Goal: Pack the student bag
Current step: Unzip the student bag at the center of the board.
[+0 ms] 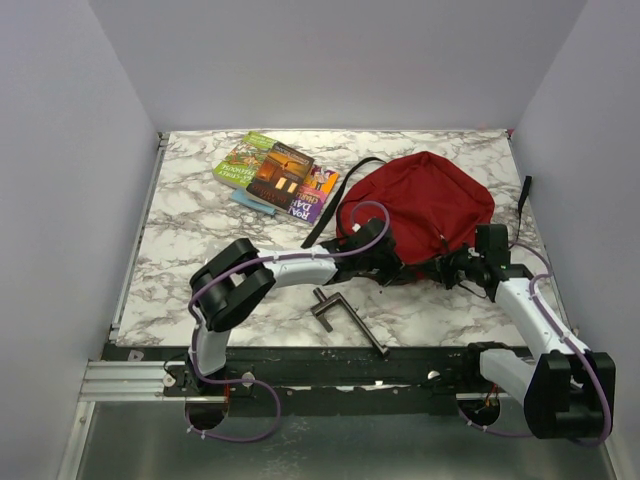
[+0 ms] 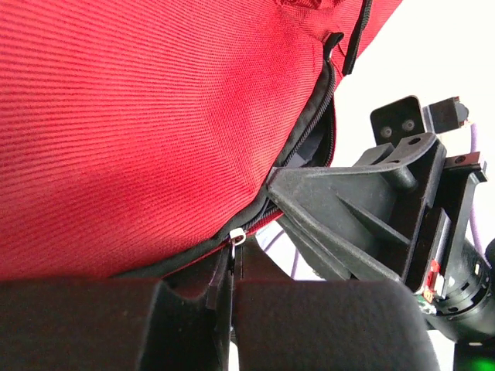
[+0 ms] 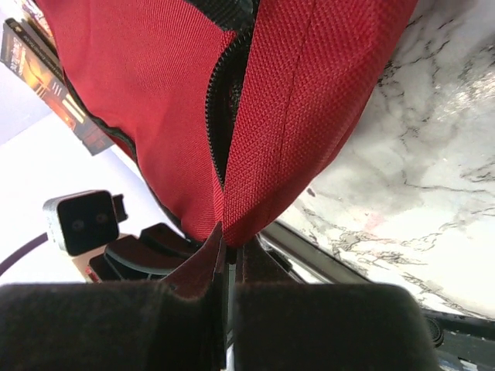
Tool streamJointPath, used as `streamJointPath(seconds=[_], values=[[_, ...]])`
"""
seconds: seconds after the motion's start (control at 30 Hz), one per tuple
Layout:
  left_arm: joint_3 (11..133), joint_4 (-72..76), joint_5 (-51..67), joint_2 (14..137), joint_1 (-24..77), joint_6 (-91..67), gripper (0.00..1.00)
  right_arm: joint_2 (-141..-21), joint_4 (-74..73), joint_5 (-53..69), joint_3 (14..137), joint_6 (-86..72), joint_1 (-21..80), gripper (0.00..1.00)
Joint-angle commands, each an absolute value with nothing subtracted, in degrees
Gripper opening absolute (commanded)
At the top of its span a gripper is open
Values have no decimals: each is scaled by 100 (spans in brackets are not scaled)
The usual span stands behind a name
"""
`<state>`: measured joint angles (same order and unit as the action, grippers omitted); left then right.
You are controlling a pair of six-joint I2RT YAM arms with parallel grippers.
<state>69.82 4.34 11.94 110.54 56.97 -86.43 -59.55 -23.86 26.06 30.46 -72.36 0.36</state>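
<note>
The dark-red student bag (image 1: 425, 205) lies at the back right of the marble table, its black strap (image 1: 335, 200) trailing left. My left gripper (image 1: 388, 262) is at the bag's near edge, shut on the black zipper pull (image 2: 224, 274) below the small silver slider (image 2: 237, 236). My right gripper (image 1: 455, 265) faces it from the right, shut on a fold of the bag's red fabric (image 3: 255, 216) beside the open zipper teeth (image 3: 216, 116). The zipper (image 2: 313, 124) is partly open. The bag's inside is hidden.
Several books (image 1: 278, 176) lie fanned at the back left of the bag; one shows in the right wrist view (image 3: 46, 85). A grey metal bracket (image 1: 343, 315) lies near the front edge. The table's right edge runs close to the bag.
</note>
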Motion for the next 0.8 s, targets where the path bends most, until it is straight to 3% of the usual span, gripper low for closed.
streamJointPath(seconds=[0.0,0.3,0.6,0.67,0.77], values=[[6601,520,863,10538,5606,-7953,0,-5886,-2847,2008,3029,-6697,35,0],[5011,494,1297,9228,4737,-6884,0,-6150,-3326,809,3061,-5199,-1158,0],[5900,88,3044,9952,4292,-5724,0,-5874,-3300,39,3760,-4239,-1369,1],[5986,88,3147,10023,4298,-5608,0,-5748,-3174,377,3750,-4096,-1363,6],[6075,88,3277,10102,4298,-5481,0,-5746,-3385,865,3955,-4030,-1331,25]])
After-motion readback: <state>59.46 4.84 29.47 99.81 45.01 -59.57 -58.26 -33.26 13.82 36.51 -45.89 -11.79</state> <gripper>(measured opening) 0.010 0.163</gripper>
